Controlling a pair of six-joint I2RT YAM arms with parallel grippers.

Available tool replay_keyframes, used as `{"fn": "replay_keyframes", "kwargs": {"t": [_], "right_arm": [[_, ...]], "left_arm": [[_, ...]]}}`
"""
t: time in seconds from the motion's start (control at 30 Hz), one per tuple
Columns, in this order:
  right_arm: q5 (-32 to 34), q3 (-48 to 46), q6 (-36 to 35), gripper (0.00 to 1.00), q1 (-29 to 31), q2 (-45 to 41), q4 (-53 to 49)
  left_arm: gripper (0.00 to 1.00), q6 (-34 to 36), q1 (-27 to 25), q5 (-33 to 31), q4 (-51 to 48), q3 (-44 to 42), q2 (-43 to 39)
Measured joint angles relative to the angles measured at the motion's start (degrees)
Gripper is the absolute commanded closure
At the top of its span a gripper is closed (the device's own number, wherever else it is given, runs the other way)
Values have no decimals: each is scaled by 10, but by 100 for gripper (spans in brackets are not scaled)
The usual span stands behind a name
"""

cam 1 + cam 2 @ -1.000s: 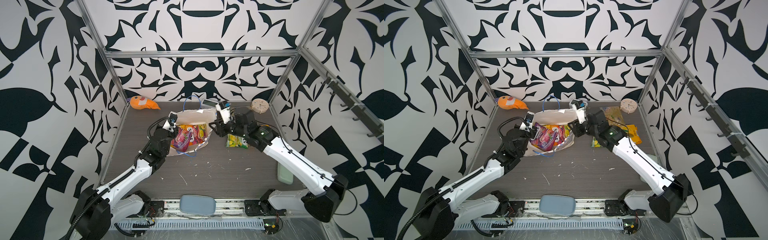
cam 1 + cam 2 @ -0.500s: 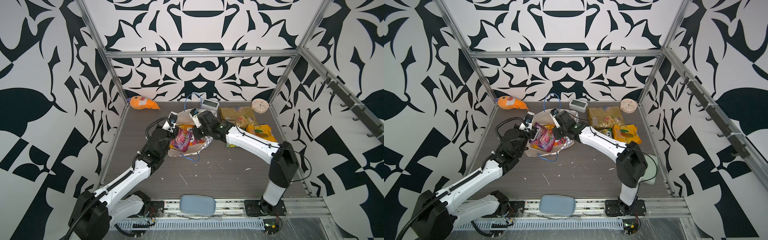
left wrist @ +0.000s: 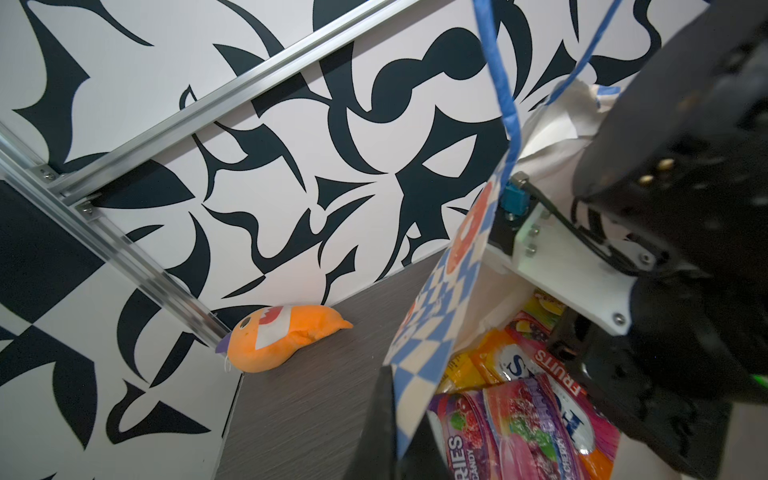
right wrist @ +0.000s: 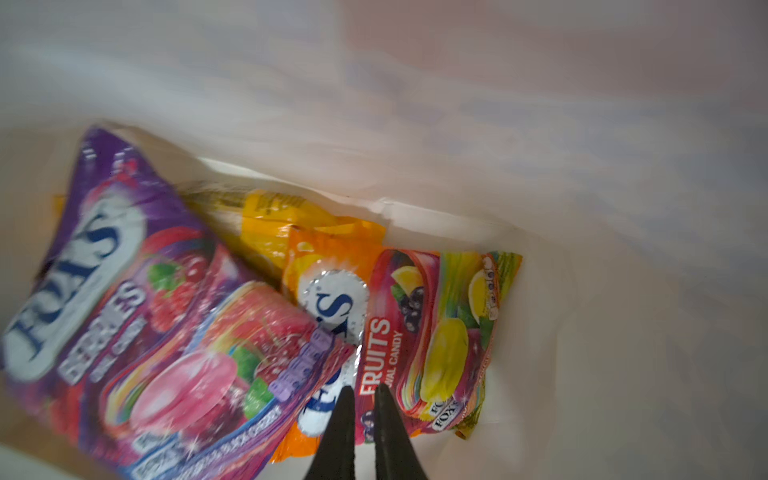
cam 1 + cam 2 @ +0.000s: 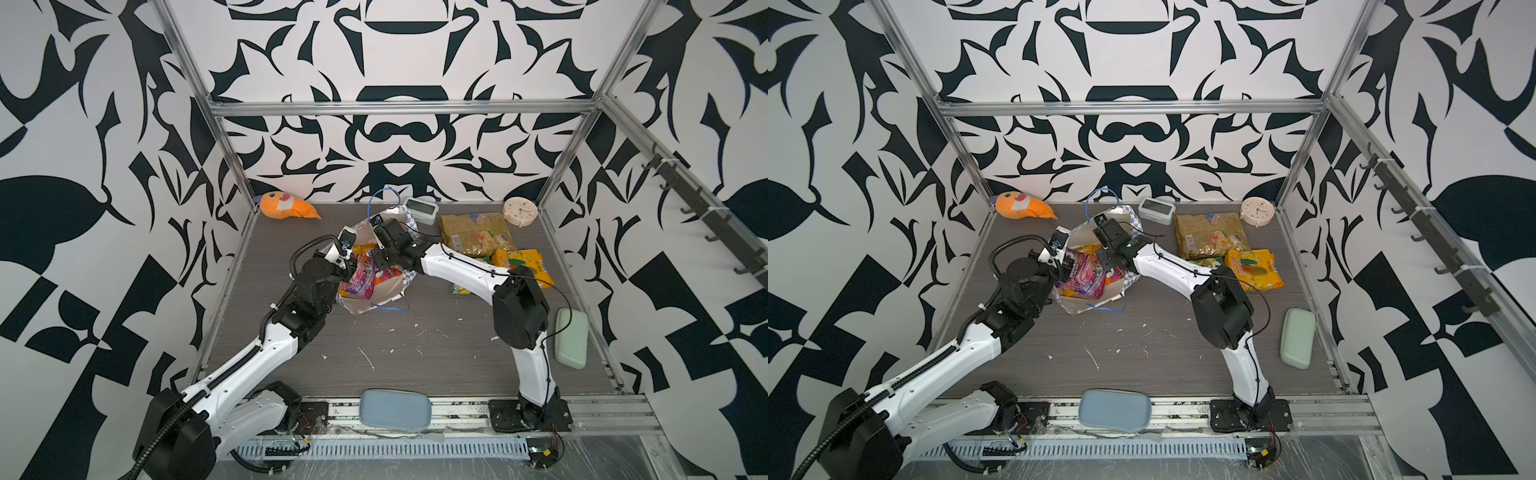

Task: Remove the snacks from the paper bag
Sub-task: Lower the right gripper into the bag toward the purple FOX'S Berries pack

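1. Since a second ago the right arm has folded in from a long reach, and the right hand (image 4: pixel 360 395) has gone down inside the paper bag (image 5: pixel 390 289). Packets at the back right that the arm covered now show.
2. Right hand: two dark fingertips sit almost together with a thin gap, over the orange FOX'S packet (image 4: pixel 436 332). Whether they pinch it cannot be told.
3. Left hand (image 3: pixel 403 399): pressed together on the bag's checkered side wall near the rim; the bag's mouth gapes.
4. Room: the bag sits at the back middle of the tabletop (image 5: pixel 415 357), apart from both side walls. The front half is open, with small white scraps. A pale green case (image 5: pixel 571 338) lies along the right edge, and a blue-grey case (image 5: pixel 395 409) rests on the front rail.
5. Inside the bag: a purple FOX'S packet (image 4: pixel 137 316) overlaps the orange one, and a yellow packet (image 4: pixel 286 220) lies under both.
6. Outside, back right: an olive-gold packet (image 5: pixel 473 232), a mango packet (image 5: pixel 519 266) at its near edge, and a green-yellow packet (image 5: pixel 460 289) partly behind the right arm.
7. An orange plush toy (image 5: pixel 286 206) lies in the back left corner, a digital clock (image 5: pixel 422 208) just behind the bag, and a round clock (image 5: pixel 520 211) in the back right corner.
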Motion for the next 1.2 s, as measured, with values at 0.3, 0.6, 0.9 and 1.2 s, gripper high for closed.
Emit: {"fn": "replay_keyframes", "kwargs": {"t": [0.3, 0.6, 0.9, 1.2], "right_arm": [[-20, 122, 0, 84, -27, 112, 9], [-65, 181, 7, 79, -31, 132, -8], [-106, -24, 42, 62, -34, -12, 43], [-117, -220, 63, 50, -33, -78, 178]], "left_arm": [[100, 30, 1, 1, 22, 11, 35], [100, 59, 1, 17, 17, 42, 48], [100, 63, 1, 102, 45, -4, 26], [100, 69, -11, 164, 60, -30, 7]]}}
